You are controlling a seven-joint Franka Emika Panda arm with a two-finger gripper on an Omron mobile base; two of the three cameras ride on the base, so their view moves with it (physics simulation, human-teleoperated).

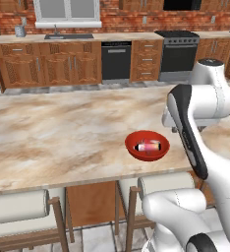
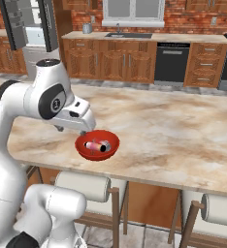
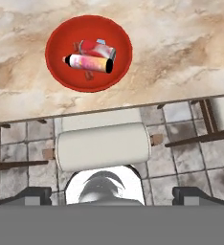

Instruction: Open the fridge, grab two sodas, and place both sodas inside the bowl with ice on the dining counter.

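The red bowl (image 3: 58, 67) sits on the dining counter (image 3: 181, 52) near its front edge. Both sodas lie on their sides inside it, touching each other: the red one (image 3: 95, 48) behind the pale pink one (image 3: 87, 62). My gripper (image 3: 112, 195) hangs open and empty above the counter's edge, pulled back from the bowl toward the stools. From the right base view, the gripper (image 2: 79, 130) hovers just above and left of the bowl (image 2: 84, 152). The left base view shows the bowl (image 1: 135, 151) with the sodas (image 1: 147, 146). The fridge (image 2: 35, 36) stands far back left, doors open.
Cream-cushioned stools (image 3: 103, 146) stand under the counter's front edge, right below my hand. The counter top (image 1: 63, 133) stretches wide to both sides of the bowl. The wall counter with sink (image 1: 68, 37), dishwasher and stove runs along the brick wall behind.
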